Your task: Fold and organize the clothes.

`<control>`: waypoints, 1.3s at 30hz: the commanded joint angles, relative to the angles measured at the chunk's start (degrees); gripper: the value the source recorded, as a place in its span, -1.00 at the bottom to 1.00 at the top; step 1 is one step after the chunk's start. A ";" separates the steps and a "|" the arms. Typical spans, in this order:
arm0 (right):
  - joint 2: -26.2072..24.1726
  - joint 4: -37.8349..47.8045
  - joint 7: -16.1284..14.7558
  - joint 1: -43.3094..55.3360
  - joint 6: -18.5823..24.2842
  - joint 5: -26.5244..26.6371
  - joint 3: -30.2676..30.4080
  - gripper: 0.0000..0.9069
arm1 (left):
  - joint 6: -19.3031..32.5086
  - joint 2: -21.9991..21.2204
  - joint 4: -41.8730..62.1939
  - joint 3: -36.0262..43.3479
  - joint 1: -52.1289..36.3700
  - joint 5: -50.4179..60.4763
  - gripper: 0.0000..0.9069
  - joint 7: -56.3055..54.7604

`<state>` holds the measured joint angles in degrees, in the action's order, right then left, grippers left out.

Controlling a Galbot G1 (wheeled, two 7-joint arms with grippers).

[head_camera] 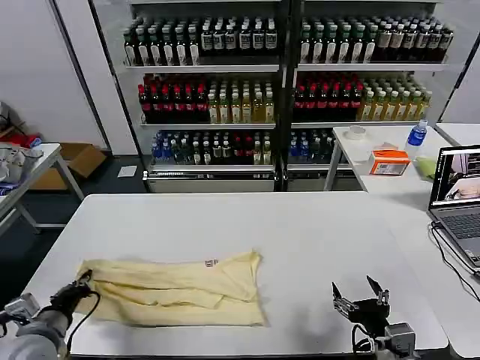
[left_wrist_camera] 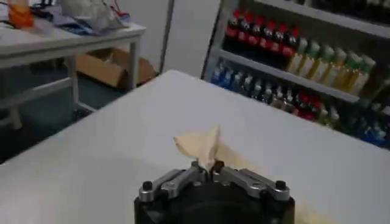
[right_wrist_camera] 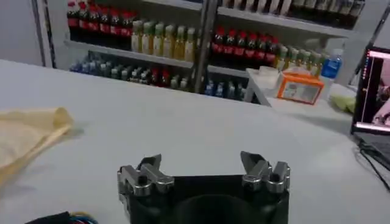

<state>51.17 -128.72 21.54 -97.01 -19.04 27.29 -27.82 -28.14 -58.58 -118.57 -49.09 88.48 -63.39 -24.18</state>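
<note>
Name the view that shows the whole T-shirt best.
The head view: the T-shirt lies whole on the table. The left wrist view shows a corner pinched in the left claw; the right wrist view shows one end, apart from the open right claw.

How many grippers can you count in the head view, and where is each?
2. The left gripper sits at the near left of the table, jaws shut on the T-shirt. The right gripper sits near right, jaws open, holding nothing.

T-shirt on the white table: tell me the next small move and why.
Probably lift the left hand and carry its pinched corner across the T-shirt toward the collar side. That hand is shut on the shirt's left edge, the shirt lies partly folded, and the right hand waits open, apart from the fabric.
</note>
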 commanded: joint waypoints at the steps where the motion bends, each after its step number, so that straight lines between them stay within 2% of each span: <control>1: -0.04 0.52 0.11 0.26 -0.19 0.03 0.26 1.00 | -1.24 -0.93 -4.98 -0.91 -2.34 -20.38 -0.98 -2.11; 7: -0.39 1.26 0.18 0.24 -0.23 0.03 0.17 1.00 | 0.69 -7.16 -8.40 9.03 -5.53 -24.26 -0.98 -2.81; 16: -0.32 2.35 0.16 0.66 -0.12 0.02 0.33 1.00 | 2.92 -14.22 -7.56 22.98 -11.58 -18.48 -0.98 -2.86; 25: -0.05 3.36 0.08 2.06 0.03 0.22 1.06 1.00 | 3.18 -16.59 -6.52 31.37 -14.02 -12.98 -0.98 -4.03; 37: -0.07 4.22 0.22 3.21 -0.12 0.79 1.36 1.00 | 3.37 -17.54 -0.74 37.53 -16.96 -7.47 -0.98 -5.51; 38: -0.05 4.25 0.23 3.26 -0.14 0.81 1.36 1.00 | 3.34 -17.51 -0.37 37.86 -17.02 -7.29 -0.96 -5.54; 39: 0.00 4.25 0.24 3.27 -0.16 0.81 1.39 1.00 | 3.21 -17.51 -0.28 38.05 -17.09 -7.17 -0.49 -5.52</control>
<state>51.11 -124.71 21.73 -94.11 -19.09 28.04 -26.53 -24.91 -74.84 -121.31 -16.68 73.23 -73.56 -29.25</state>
